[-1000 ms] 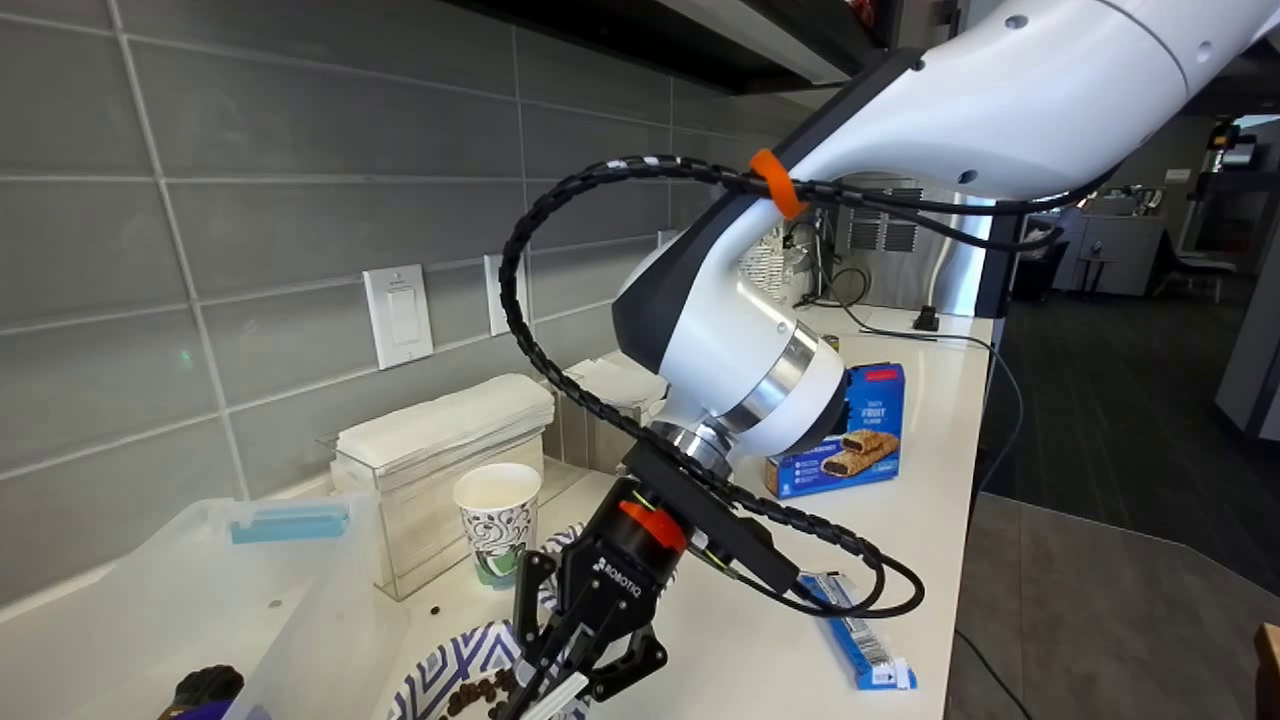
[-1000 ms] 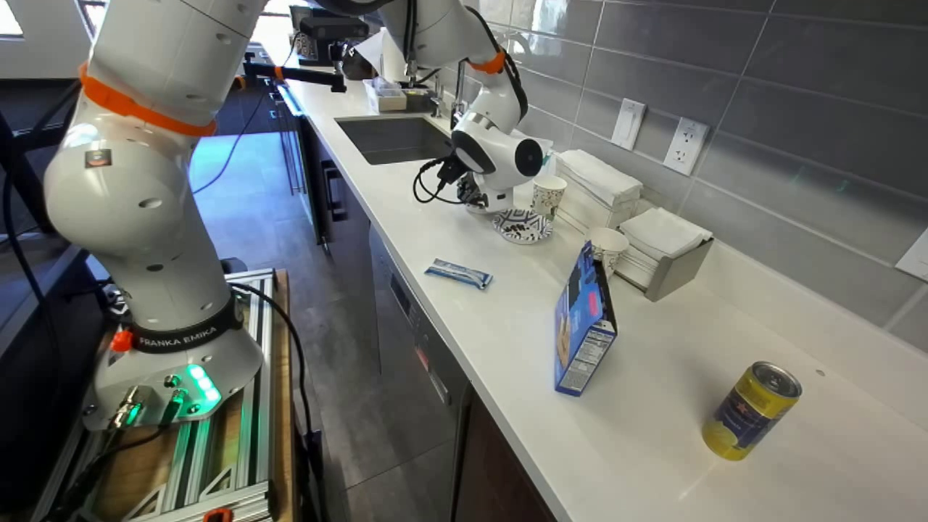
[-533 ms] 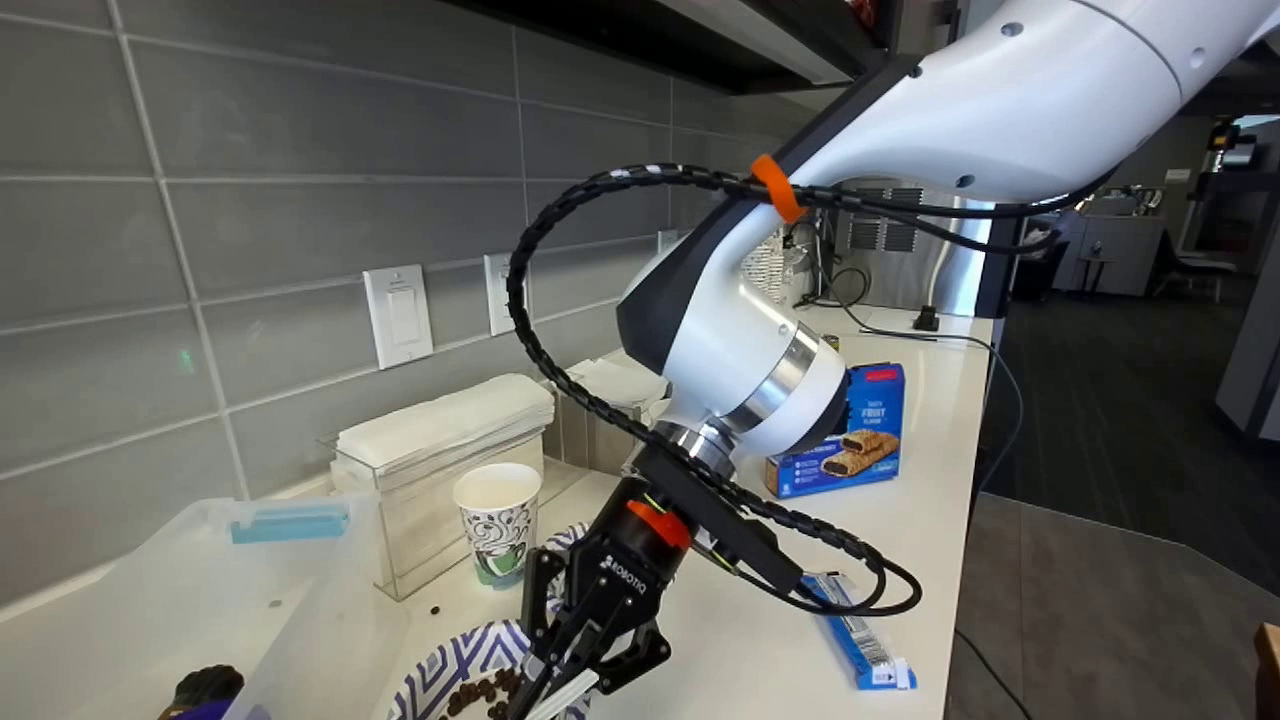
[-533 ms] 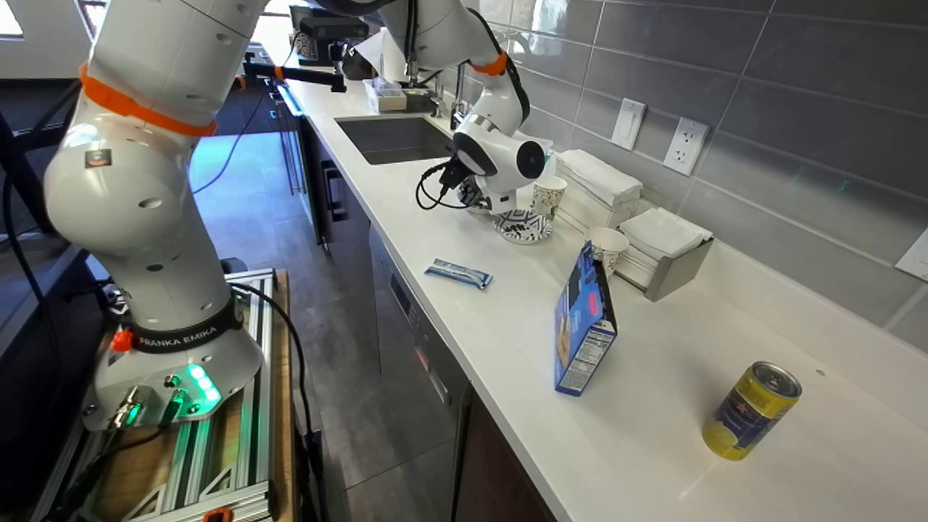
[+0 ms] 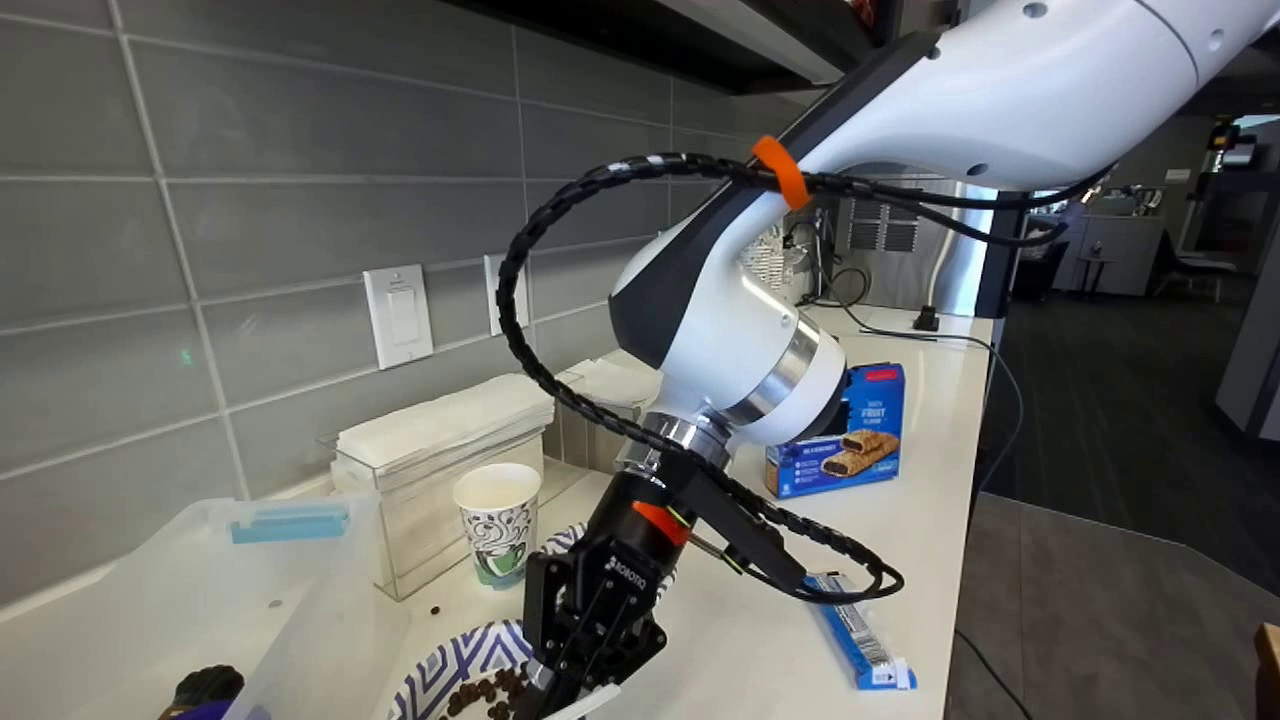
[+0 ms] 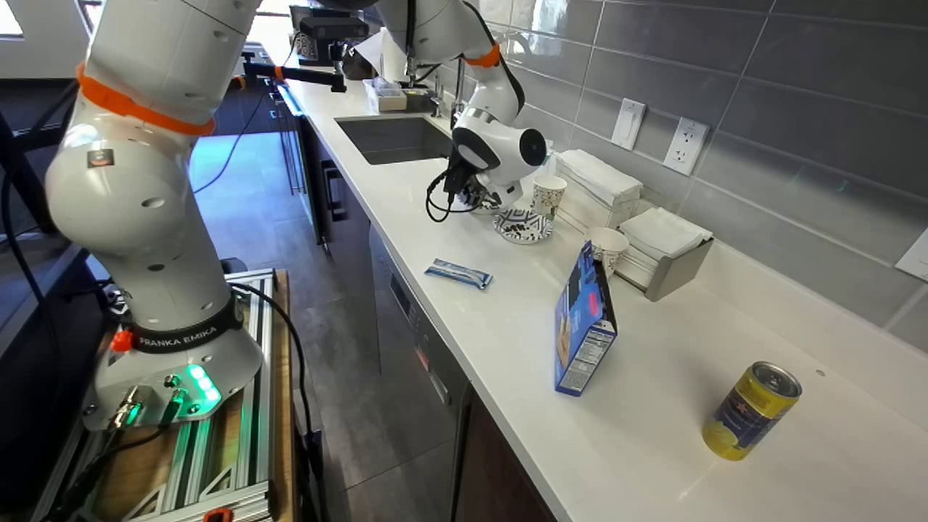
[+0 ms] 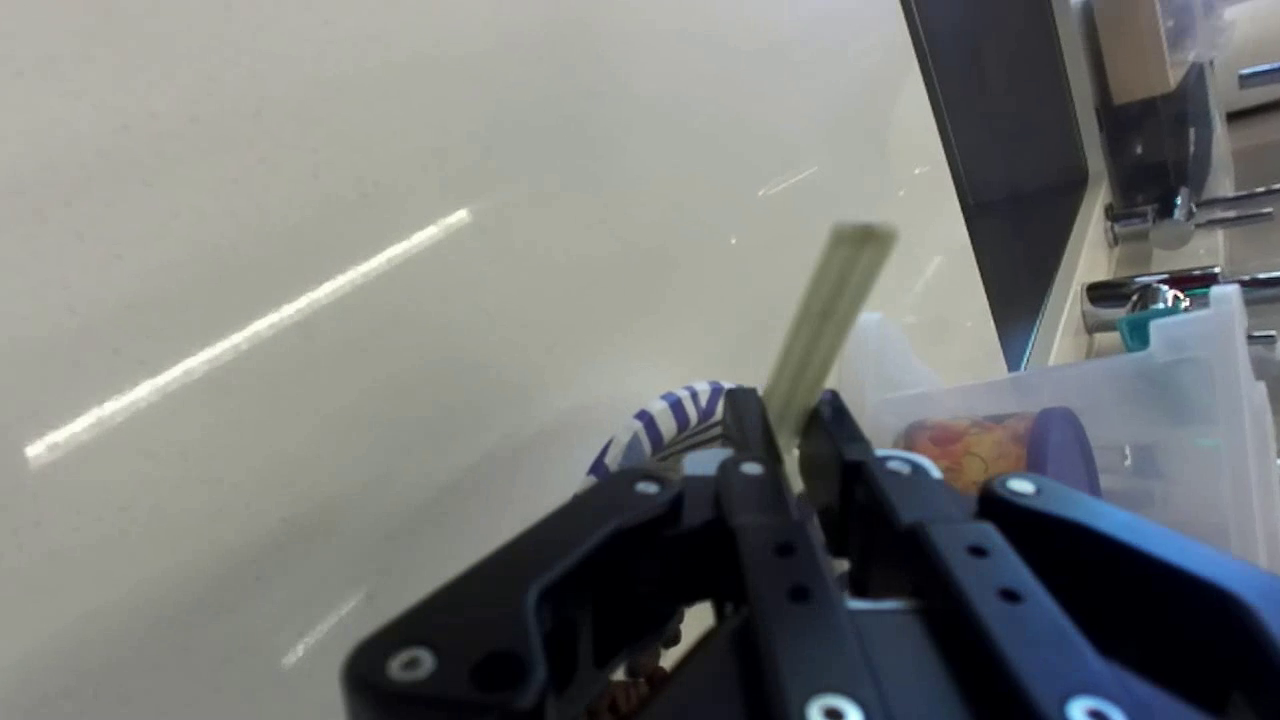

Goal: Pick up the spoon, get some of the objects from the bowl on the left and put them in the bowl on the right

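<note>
My gripper [image 7: 787, 412] is shut on the spoon's pale handle [image 7: 832, 310], which sticks out past the fingertips in the wrist view. In an exterior view the white handle end [image 5: 588, 703] shows beside the fingers; the spoon's bowl end is hidden. The gripper is low over a blue-and-white patterned bowl [image 5: 468, 650] with dark brown beans [image 5: 485, 692] in it; its rim also shows in the wrist view [image 7: 660, 425]. The second patterned bowl [image 6: 523, 235], also with dark bits in it, stands close by and is partly behind the gripper in an exterior view [image 5: 566, 540].
A paper cup [image 5: 497, 525] and napkin holders [image 5: 450, 450] stand along the wall. A clear plastic bin [image 5: 320, 600] is close to the bean bowl. A loose bean [image 5: 435, 609], a wrapped bar [image 5: 862, 640], a blue box [image 5: 850, 440], and a can [image 6: 752, 411] are on the counter.
The gripper stays over the bean bowl, shut on the spoon. The wrist has turned and the spoon's handle lies flatter. The arm's cable loop has shifted with it.
</note>
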Motion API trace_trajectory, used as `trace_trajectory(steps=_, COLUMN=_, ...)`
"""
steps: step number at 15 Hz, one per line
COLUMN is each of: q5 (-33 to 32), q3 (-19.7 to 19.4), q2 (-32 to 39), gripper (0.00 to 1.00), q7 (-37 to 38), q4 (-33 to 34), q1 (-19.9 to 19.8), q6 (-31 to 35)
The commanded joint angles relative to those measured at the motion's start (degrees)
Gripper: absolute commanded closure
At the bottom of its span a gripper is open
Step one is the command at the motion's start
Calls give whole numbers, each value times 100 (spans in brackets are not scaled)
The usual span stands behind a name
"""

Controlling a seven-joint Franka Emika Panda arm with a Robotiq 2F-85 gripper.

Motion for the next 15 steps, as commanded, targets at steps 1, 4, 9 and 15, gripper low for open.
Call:
trace_trajectory(steps=1, q5=-297, q3=23, q2=-111, gripper=97, q7=-273, q4=-172, q1=81, q6=212)
trace_trajectory(steps=4, q5=-459, q3=32, q2=-108, gripper=97, q7=-473, q4=-189, q1=103, q6=396)
trace_trajectory(steps=9, q5=-582, q3=121, q2=-125, gripper=97, q7=-883, q4=-226, q1=97, q6=935)
trace_trajectory(steps=15, q5=-691, q3=278, q2=-153, gripper=97, q7=-1359, q4=-292, q1=101, q6=1502)
